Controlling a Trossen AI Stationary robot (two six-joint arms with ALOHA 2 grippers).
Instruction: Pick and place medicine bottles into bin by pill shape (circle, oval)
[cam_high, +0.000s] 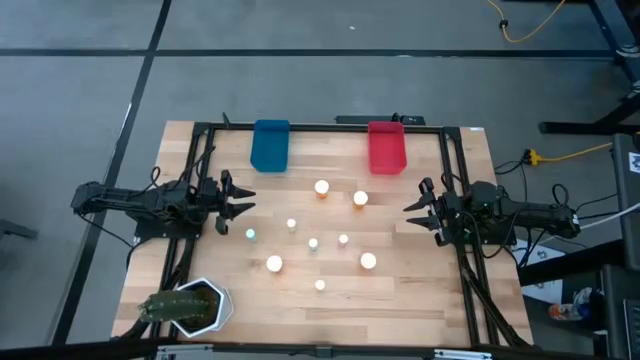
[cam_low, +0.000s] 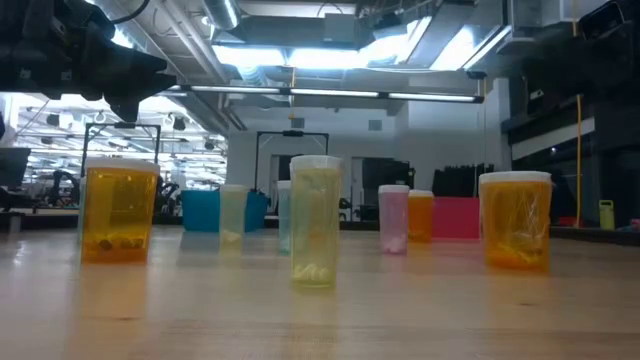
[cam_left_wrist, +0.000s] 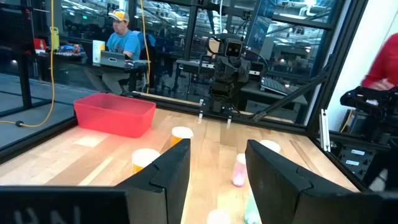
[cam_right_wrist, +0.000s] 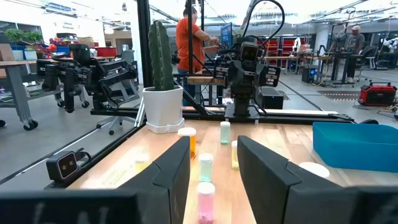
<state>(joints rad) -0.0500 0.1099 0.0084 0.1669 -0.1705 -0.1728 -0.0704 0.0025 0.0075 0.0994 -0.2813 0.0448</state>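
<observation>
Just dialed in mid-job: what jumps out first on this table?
White-capped medicine bottles stand scattered across the middle of the wooden table. At the far edge sit a blue bin and a red bin. The left tool and right tool wait at opposite sides, jaws apart, holding nothing.

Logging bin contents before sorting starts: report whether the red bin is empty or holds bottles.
Empty. The high view shows nothing inside the red bin; the left wrist view shows a bare interior.
</observation>
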